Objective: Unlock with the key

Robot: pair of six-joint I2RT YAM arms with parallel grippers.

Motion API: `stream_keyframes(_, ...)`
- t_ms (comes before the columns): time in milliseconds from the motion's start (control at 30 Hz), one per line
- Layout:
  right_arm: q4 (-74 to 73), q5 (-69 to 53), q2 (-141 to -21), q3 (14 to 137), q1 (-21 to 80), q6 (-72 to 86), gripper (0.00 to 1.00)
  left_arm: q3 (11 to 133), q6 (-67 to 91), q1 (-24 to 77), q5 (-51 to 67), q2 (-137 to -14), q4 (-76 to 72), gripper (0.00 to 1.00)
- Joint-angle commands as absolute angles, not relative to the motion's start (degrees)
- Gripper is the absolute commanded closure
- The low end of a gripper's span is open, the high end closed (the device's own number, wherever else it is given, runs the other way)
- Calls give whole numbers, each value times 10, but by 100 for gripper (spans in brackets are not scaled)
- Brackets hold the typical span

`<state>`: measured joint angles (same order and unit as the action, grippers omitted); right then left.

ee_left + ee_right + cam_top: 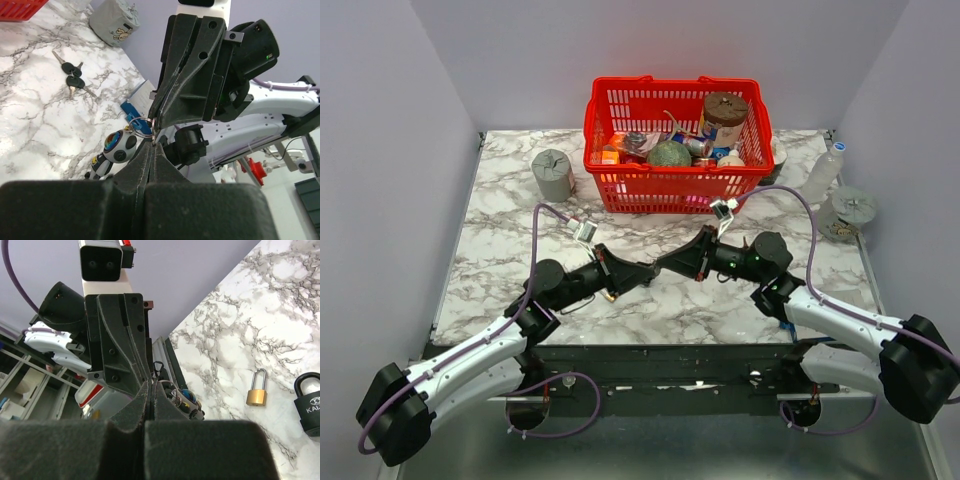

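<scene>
While the left gripper (152,142) and right gripper (150,385) are pressed tip to tip, both closed (a charm ring (140,125) is seen at the tips), the key (73,77) is seen lying well ahead-left of the left one.

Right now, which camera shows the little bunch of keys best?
The left wrist view. There the key bunch lies in plain sight on the marble table, with its dark heads and thin silvery blades clear. In the top view I cannot make it out, and the right wrist view misses that patch of table.

Marble-look table (510,260), brassy padlock (256,395), silvery metal key (74,80)
</scene>
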<state>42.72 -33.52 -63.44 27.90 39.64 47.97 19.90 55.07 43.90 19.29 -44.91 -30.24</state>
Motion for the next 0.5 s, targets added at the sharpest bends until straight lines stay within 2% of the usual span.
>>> stream_keyframes(0, 388, -345, -635, 291, 396, 444, 99, 209, 512, 442, 206, -442, -265, 100)
stream_keyframes(133, 260, -352, -613, 325, 396, 353, 97, 249, 458, 440, 245, -449, -156, 100)
stream_keyframes(233, 151, -349, -588, 358, 396, 277, 81, 280, 414, 439, 295, -468, -82, 100)
stream_keyframes(267, 120, -348, -580, 371, 396, 256, 72, 289, 400, 439, 311, -472, -63, 100)
stream_keyframes(333, 42, -353, -573, 388, 396, 202, 61, 304, 365, 439, 351, -483, -13, 100)
stream_keyframes(367, 22, -359, -571, 402, 396, 186, 52, 319, 352, 439, 363, -488, -1, 100)
stream_keyframes(467, -53, -386, -572, 422, 397, 136, 44, 354, 291, 439, 418, -504, 73, 100)
